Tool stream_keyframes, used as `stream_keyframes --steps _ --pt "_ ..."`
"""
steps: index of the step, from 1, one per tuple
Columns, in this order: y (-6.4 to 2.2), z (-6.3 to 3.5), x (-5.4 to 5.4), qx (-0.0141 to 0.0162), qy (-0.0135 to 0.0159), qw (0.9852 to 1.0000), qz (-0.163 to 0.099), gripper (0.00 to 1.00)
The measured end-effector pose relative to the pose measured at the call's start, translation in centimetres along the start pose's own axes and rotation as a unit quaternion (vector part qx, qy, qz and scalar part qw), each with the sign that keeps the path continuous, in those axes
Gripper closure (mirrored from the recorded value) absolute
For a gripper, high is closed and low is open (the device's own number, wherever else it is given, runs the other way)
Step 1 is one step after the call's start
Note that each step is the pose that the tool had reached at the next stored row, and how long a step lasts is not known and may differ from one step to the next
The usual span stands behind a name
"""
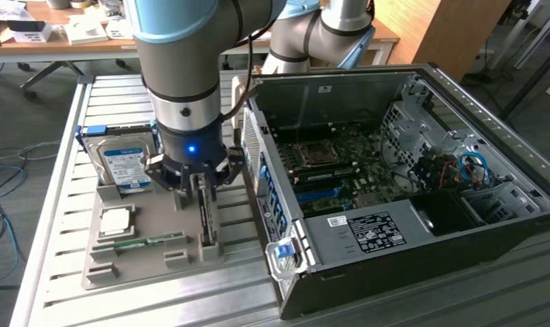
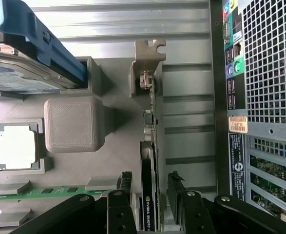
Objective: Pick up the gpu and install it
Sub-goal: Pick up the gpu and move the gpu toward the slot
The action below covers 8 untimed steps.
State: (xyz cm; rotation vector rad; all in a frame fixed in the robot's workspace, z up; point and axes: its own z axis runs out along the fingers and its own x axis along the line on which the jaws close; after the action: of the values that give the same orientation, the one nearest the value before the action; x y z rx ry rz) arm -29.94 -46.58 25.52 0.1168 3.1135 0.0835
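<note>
The gpu (image 1: pixel 205 223) stands on edge in a slot of the grey holder tray (image 1: pixel 103 269), a thin dark card seen blade-like. My gripper (image 1: pixel 199 189) hangs directly over its middle, open. In the wrist view the gpu (image 2: pixel 147 204) runs between my two black fingers (image 2: pixel 126 181), with its pale metal bracket (image 2: pixel 147 56) at the far end. The gripper (image 2: pixel 150 179) straddles the card, and a small gap shows on each side of it. Nothing is gripped.
On the tray sit a silver blue-labelled hard drive (image 1: pixel 125 165), a processor chip (image 1: pixel 116 219) and a green memory stick (image 1: pixel 139 242). The open computer case (image 1: pixel 493 225) lies close on the exterior view's right, its motherboard (image 1: pixel 334 170) exposed and its rear panel (image 2: pixel 259 97) beside the tray.
</note>
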Motion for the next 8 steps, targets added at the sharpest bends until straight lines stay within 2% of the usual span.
stream_keyframes --steps 8 --pt "-0.07 1.14 0.03 0.0001 0.0001 1.0 0.0 0.57"
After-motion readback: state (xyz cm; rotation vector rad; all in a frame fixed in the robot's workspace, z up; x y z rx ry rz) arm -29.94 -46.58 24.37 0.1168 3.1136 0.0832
